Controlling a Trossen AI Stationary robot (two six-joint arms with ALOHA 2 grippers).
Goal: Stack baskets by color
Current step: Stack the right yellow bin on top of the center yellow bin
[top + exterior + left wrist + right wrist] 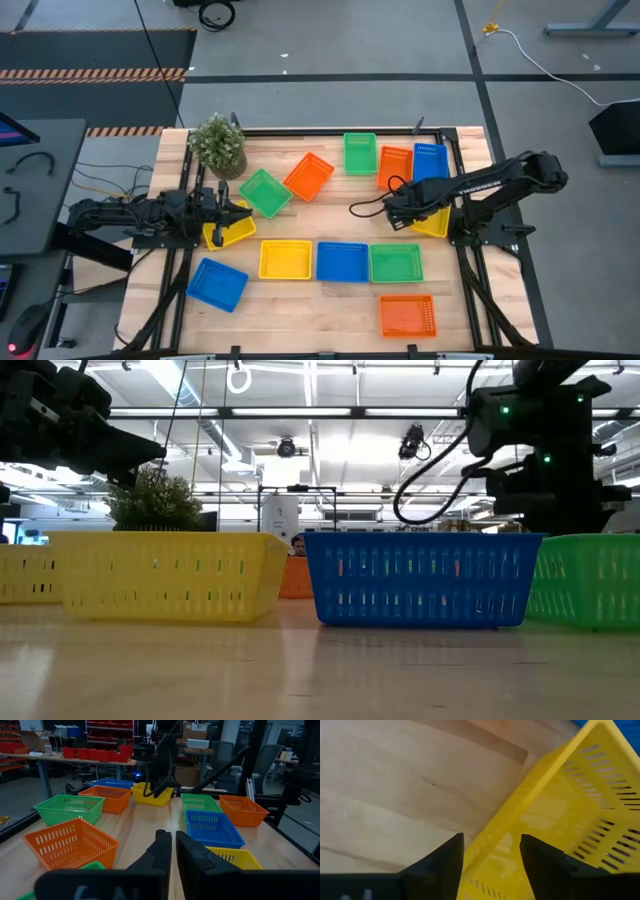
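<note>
The right claw (491,855) hangs over the right side of the worktop (300,310), at about three o'clock from its middle, with its two dark fingers spread and the rim of a yellow basket (555,815) between them (the right wrist view shows the rim running up through the gap, though whether the pads press on it I cannot tell). Seen from above, that yellow basket sits just under the right claw, touching the blue basket (430,160) and orange basket (395,165) at its twelve o'clock. A green basket (360,152) lies a little further round at eleven o'clock.

The left claw (243,212) reaches in from nine o'clock, fingers pressed nearly together, pinching nothing that I can make out; a second yellow basket (230,232) lies just below it. At its one o'clock sit a tilted green basket (265,192) and a tilted orange basket (309,176), with the potted plant (218,143) at twelve.

Across the middle of the worktop a row runs side by side: yellow basket (285,259), blue basket (342,261), green basket (396,263). Toward five o'clock, an orange basket (408,316) lies alone, and a skewed blue basket (217,284) lies at seven o'clock.
</note>
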